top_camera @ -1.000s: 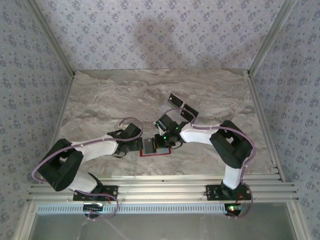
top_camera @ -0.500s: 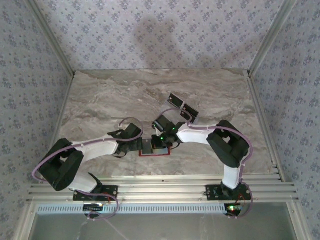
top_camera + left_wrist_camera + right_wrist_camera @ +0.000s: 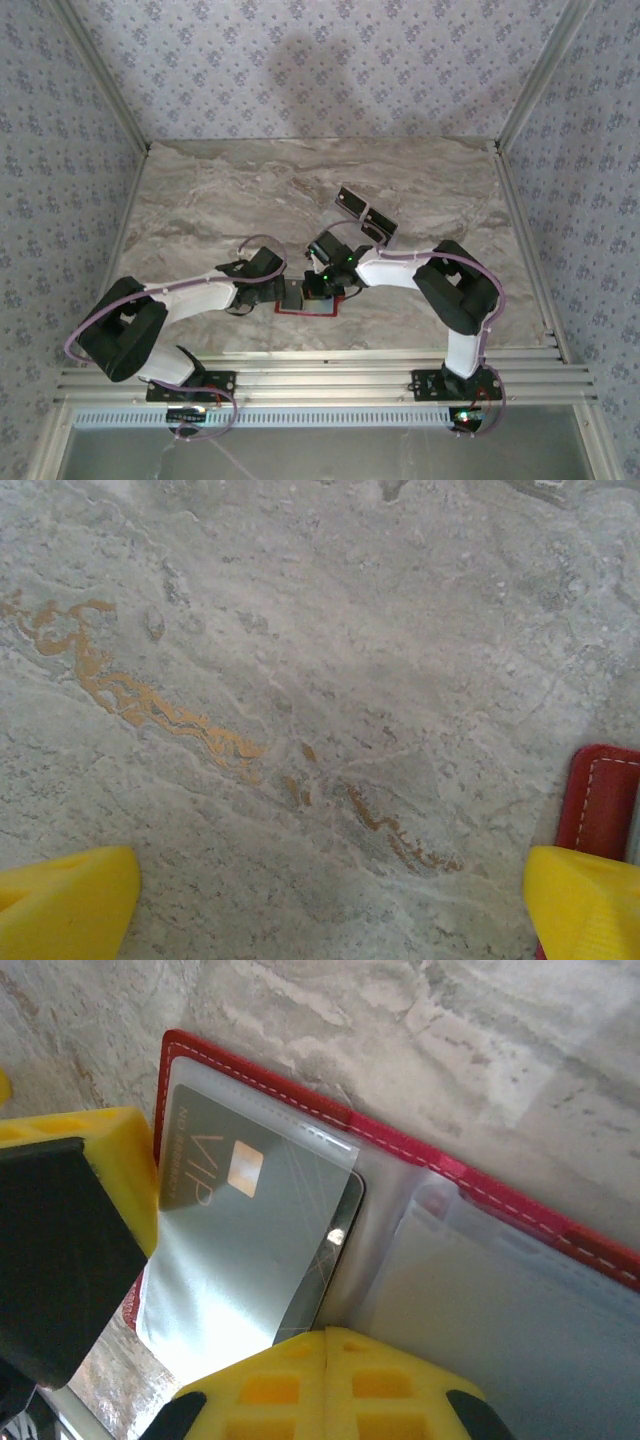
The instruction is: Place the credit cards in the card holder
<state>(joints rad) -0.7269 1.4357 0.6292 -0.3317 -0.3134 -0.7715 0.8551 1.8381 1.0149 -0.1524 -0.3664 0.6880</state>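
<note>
Right wrist: credit card (image 3: 250, 1250) in holder (image 3: 300, 1103)

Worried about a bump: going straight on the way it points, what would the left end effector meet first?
Probably the grey marble tabletop between the open yellow fingers of the left end effector. One finger sits by the red leather-like card holder and might touch that first; depth unclear.

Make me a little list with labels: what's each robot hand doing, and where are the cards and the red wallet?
left gripper: open, low over the table, beside the card holder's edge
right gripper: shut, fingertips at the silver card
card holder: lying open on the table
silver card: lying inside the open holder
loose cards: two dark ones, farther back on the table
</note>
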